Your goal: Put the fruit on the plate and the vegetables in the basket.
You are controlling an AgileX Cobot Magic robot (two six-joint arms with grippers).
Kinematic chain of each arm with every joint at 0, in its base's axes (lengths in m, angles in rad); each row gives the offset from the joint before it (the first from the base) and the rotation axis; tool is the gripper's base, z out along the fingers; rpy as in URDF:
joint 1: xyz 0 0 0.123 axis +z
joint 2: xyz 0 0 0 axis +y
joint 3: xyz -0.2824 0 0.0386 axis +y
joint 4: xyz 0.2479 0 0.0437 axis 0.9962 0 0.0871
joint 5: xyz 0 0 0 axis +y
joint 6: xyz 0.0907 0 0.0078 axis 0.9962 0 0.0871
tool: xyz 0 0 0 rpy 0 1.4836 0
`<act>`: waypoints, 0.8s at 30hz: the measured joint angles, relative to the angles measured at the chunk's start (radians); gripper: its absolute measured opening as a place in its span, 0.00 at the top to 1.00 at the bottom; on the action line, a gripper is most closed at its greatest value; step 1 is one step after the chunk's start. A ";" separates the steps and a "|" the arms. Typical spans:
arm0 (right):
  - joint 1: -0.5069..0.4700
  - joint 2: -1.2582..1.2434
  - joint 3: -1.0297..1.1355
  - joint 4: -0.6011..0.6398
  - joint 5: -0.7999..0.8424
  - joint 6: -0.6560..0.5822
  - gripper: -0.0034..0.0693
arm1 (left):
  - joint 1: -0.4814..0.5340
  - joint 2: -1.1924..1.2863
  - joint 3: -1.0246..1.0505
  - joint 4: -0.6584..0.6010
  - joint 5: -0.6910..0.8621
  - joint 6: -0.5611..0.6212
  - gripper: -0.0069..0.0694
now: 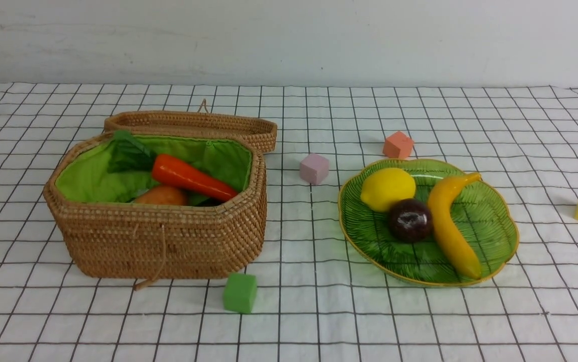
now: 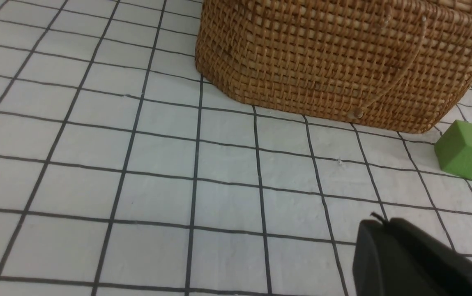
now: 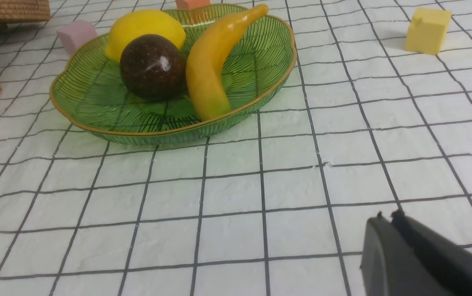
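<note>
Checked cloth (image 1: 470, 327); green cube (image 1: 240, 292) just before basket (image 1: 168, 241); pink cube (image 1: 314, 168) between basket, plate (image 1: 500, 251); both claws shut.

front: faces basket (image 1: 163, 236), plate (image 1: 500, 221) | wrists: low, close, one each

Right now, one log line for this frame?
fruit: yellow banana, yellow lemon, dark purple mangosteen on green glass plate | wicker basket: orange carrot, potato inside; eggplant unseen | arms clear

Left gripper (image 2: 377, 224) and right gripper (image 3: 385, 222) seen lower right of wrist frames, fingers pressed together, nothing held.
</note>
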 joint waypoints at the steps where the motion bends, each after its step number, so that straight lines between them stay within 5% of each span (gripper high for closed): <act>1: 0.000 0.000 0.000 0.000 0.000 0.000 0.91 | 0.000 0.000 0.000 0.000 0.000 0.000 0.93; 24: 0.000 0.000 0.000 0.000 0.000 0.000 0.86 | 0.000 0.000 0.000 0.000 0.000 0.000 0.91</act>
